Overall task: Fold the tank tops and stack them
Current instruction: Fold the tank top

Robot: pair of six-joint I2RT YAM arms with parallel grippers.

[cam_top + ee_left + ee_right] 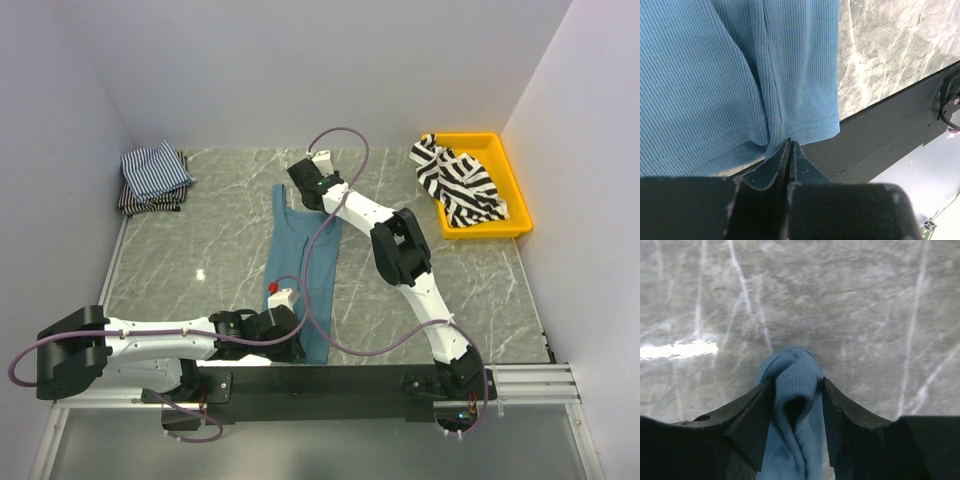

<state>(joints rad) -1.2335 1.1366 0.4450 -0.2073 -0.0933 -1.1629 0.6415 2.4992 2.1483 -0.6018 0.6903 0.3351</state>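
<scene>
Only wrist views show left end effector gripping and right end effector releasing teal tank top.

A grey marble-pattern table with pale veins is enclosed by plain white walls at rear, left and right. A black rail runs along its near edge. A bright light reflection shows left of centre; a yellow tray occupies the far right corner

Left fingers pinched tight, right fingers opening
</scene>
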